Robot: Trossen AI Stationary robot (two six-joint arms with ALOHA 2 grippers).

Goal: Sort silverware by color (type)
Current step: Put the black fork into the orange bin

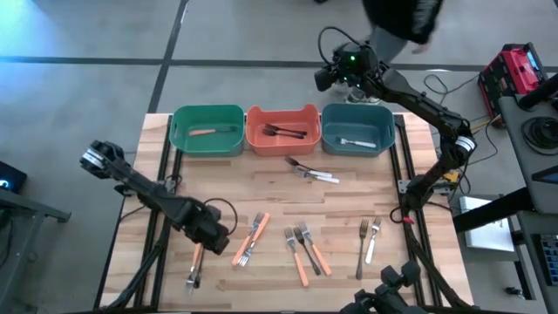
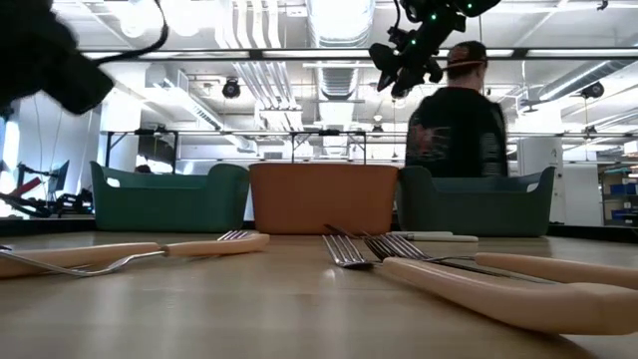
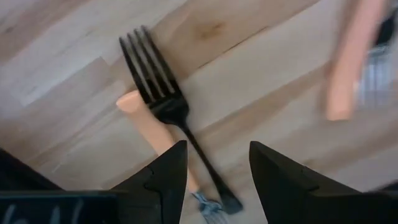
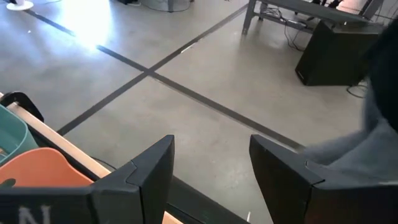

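Note:
My left gripper (image 1: pixel 209 234) hangs open, pointing down, over the table's near left part. Just below it a black fork (image 3: pixel 157 93) lies across an orange-handled fork (image 3: pixel 148 124); the fingers stand above these, touching neither. The orange-handled fork (image 1: pixel 194 262) also shows in the high view. My right gripper (image 1: pixel 336 74) waits open, high beyond the table's far edge behind the blue bin (image 1: pixel 357 128). Other forks lie loose on the table: orange ones (image 1: pixel 251 237), a mixed cluster (image 1: pixel 303 248), black ones (image 1: pixel 367 240) and white-handled ones (image 1: pixel 312 171).
Three bins stand in a row at the far edge: the green bin (image 1: pixel 207 118) holds an orange fork, the orange bin (image 1: pixel 282 115) holds dark forks, and the blue one holds a white fork. A person (image 2: pixel 459 120) stands beyond the far edge. Bare wood lies between the bins and the forks.

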